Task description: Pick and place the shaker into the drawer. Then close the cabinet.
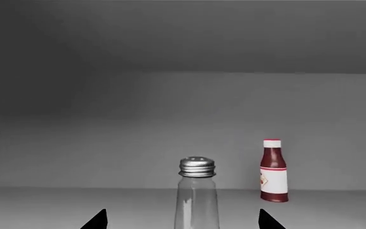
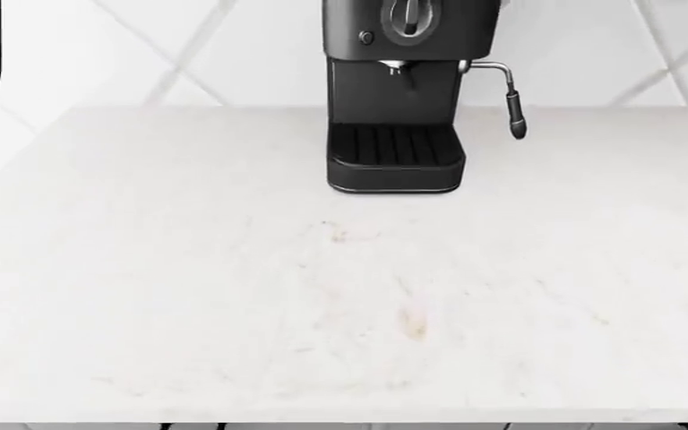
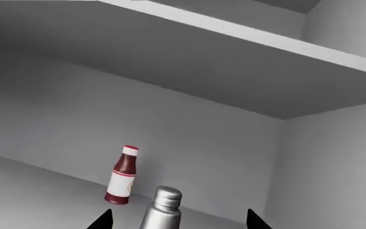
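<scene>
Jaws on both grippers stand wide with nothing held: the left gripper (image 1: 181, 220) shows two dark fingertips (image 1: 97, 220) apart on either side of the shaker (image 1: 196, 195), and the right gripper (image 3: 177, 220) frames a different, silvery bottle likewise, though its aim looks tilted. The shaker stands upright on a grey shelf (image 1: 55, 207) inside a shaded compartment, near the shelf's front edge and between the left fingertips without touching either, as far as shows. To take it well, I judge the left arm should ease straight forward until the tips flank the body below the cap, then shut gently; the piece is slim and tall, so a side nudge could tip it. It has a ribbed silver cap (image 1: 197, 167) and a clear, glassy body that nearly vanishes against the shelf. A red sauce bottle (image 1: 274, 171) stands behind, toward the back wall (image 1: 106, 133). From the head, only a stone countertop (image 2: 201, 296) and a black coffee machine (image 2: 398, 98) show; no drawer appears.
</scene>
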Robot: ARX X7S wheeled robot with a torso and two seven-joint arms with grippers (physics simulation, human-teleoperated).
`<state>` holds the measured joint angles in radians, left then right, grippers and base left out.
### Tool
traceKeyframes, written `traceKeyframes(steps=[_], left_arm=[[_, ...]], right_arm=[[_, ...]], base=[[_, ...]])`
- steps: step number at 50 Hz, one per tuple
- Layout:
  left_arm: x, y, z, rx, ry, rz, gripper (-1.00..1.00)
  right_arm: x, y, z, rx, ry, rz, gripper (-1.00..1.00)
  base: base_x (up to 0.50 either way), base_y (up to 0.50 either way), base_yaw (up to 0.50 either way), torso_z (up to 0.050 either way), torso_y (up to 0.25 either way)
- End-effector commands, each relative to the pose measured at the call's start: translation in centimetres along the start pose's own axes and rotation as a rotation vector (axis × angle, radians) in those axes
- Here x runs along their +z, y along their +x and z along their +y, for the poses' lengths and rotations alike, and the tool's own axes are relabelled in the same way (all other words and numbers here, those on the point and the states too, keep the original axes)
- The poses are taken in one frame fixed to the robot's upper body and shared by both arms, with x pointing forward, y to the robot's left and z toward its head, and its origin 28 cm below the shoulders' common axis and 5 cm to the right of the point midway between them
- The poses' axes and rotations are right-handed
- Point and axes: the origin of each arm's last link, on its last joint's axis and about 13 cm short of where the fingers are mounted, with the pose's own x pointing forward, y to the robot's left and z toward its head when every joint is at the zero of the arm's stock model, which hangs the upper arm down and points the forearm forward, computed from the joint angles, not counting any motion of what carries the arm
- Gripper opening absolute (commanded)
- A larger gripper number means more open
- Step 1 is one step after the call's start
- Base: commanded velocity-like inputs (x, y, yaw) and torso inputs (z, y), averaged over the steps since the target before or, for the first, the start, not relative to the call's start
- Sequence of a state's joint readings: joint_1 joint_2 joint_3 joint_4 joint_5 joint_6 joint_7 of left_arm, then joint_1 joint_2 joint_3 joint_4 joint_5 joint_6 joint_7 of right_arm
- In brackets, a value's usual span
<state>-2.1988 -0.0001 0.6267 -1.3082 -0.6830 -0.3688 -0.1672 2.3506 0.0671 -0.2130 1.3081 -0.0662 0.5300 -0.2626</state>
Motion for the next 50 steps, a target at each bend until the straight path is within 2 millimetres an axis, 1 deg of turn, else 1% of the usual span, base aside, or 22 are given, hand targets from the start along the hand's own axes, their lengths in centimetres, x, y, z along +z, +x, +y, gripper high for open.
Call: traceKeyframes(steps=[1, 11, 18, 25, 45, 50], left_arm=[[-0.4, 0.1, 0.2, 0.023, 0.019, 0.002, 1.0], [-0.6, 0.1, -0.1, -0.009, 0.024, 0.014, 1.0], [-0.7, 0.0, -0.2, -0.045, 0.016, 0.026, 1.0], [-1.0, 0.0, -0.2, -0.06, 0.012, 0.036, 1.0], [-1.3, 0.0, -0.5, -0.089, 0.006, 0.046, 1.0], [-1.3, 0.0, -0.5, -0.091, 0.007, 0.047, 1.0]], right_arm=[[-0.4, 0.1, 0.2, 0.032, 0.015, 0.017, 1.0], [-0.7, 0.1, 0.0, 0.026, 0.012, 0.025, 1.0], [-1.2, 0.2, 0.3, 0.054, 0.034, 0.061, 1.0], [-1.9, 0.1, 0.6, 0.118, 0.08, 0.129, 1.0], [-2.3, 0.1, 0.4, 0.111, 0.078, 0.144, 1.0], [-2.3, 0.1, 0.4, 0.115, 0.072, 0.15, 1.0]], base=[[0.5, -0.05, 0.0, 0.0, 0.015], [0.5, -0.05, 0.0, 0.0, 0.0], [0.0, 0.0, 0.0, 0.0, 0.0], [0.0, 0.0, 0.0, 0.0, 0.0], [0.0, 0.0, 0.0, 0.0, 0.0], [0.5, -0.11, 0.0, 0.0, 0.0]])
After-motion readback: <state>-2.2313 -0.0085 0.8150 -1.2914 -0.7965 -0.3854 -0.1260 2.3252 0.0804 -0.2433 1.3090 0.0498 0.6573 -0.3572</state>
